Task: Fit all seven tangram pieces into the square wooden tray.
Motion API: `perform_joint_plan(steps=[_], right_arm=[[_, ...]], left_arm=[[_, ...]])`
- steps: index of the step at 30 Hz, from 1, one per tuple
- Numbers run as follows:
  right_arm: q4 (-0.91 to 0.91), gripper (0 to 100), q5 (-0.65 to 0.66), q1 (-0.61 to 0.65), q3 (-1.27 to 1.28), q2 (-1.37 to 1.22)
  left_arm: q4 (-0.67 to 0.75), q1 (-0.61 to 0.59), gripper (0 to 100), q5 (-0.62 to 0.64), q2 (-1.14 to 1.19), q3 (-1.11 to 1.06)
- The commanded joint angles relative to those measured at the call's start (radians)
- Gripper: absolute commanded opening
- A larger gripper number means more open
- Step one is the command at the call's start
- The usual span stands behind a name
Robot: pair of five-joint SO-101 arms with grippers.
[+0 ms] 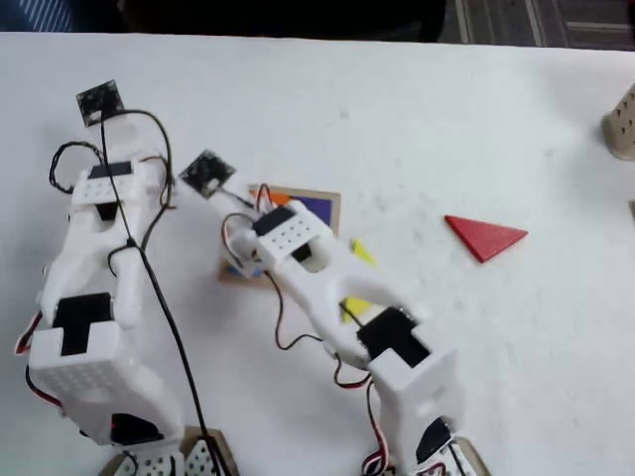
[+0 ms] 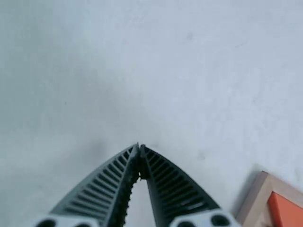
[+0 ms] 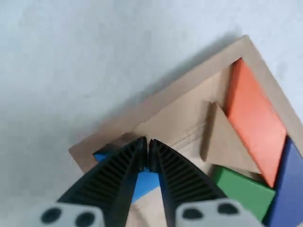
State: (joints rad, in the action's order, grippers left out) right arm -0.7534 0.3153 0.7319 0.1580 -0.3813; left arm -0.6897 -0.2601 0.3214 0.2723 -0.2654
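The square wooden tray (image 1: 333, 198) sits a little toward 9 o'clock from the middle of the white worktop (image 1: 417, 119), and the right arm (image 1: 327, 288) crosses over most of it. In your right wrist view the tray (image 3: 156, 101) holds five pieces. An orange piece (image 3: 253, 118) lies along one wall into a corner. A bare-wood triangle (image 3: 225, 142) touches its inner edge, and a green piece (image 3: 244, 191) lies just beside that triangle. A dark blue piece (image 3: 289, 184) meets both the orange and the green. A light blue piece (image 3: 144, 184) lies in the neighbouring corner.

The right jaws are together, tips meeting, directly over that light blue piece; you cannot tell whether they touch it.

From above, the orange piece (image 1: 276, 197) shows at the tray's 11 o'clock and the dark blue piece (image 1: 316, 206) at its 1 o'clock.

Outside the tray, a yellow patch (image 1: 362, 252) lies just beside its 4 o'clock corner and another yellow patch (image 1: 354, 307) peeks from under the right arm at 5 o'clock; you cannot tell whether they are one piece or two. The red triangle (image 1: 484, 236) lies flat at 3 o'clock, well apart from the tray.

The left arm (image 1: 94, 258) stands at the tray's 9 o'clock. The left jaws are closed, holding nothing, over bare worktop, with a tray corner (image 2: 255, 196) nearby.

A tan perforated object (image 1: 621, 124) stands at the worktop's edge, toward 2 o'clock.
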Motion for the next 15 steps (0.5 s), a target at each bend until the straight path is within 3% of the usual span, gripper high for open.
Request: perform_joint_plan(steps=[1,6,15], right_arm=[[-0.079,1.8,0.061,0.022,-0.017,0.016],[-0.182,1.8,0.068,0.001,-0.017,0.016],[-0.191,1.8,0.06,-0.012,-0.017,0.018]], left_arm=[[0.023,0.004,2,0.011,-0.008,0.055],[0.023,0.004,2,0.011,-0.008,0.055],[0.023,0.004,2,0.011,-0.008,0.055]])
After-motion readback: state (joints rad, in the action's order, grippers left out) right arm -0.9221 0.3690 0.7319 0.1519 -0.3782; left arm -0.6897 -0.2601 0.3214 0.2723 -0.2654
